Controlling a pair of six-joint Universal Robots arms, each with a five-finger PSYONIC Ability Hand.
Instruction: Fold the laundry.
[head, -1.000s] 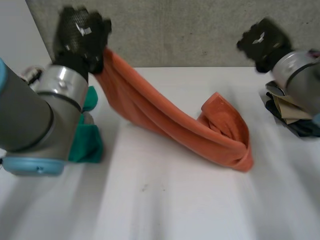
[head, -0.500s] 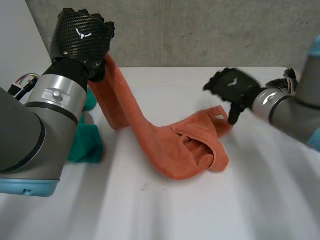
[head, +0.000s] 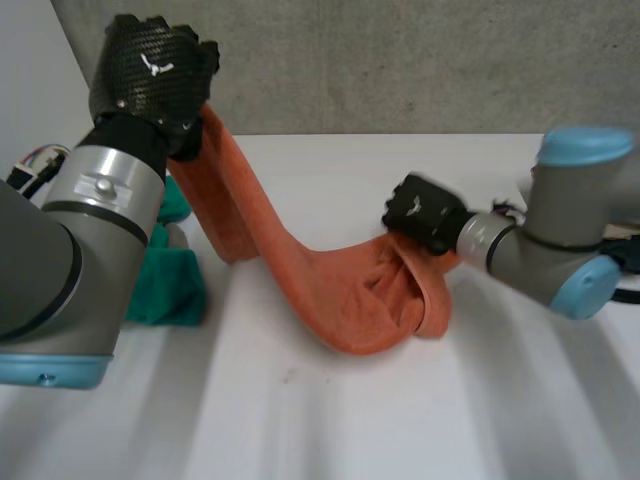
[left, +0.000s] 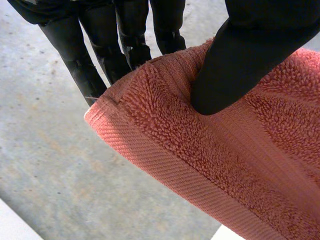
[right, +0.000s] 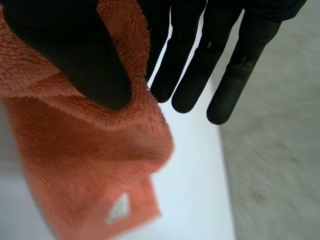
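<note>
Now pinches the low end of the orange towel (head: 300, 270), slumped on the table (head: 350, 420), between thumb and straight fingers of the right hand (head: 425, 212), no longer away at the far edge. Keeps the left hand (head: 155, 75) clamped on the raised corner. Seems set for stretching it flat

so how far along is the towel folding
No fold done yet: the orange towel lies bunched on the table. In hand: left robot hand holds one end raised, right robot hand pinches the other. Left: spreading it flat and every fold.
</note>
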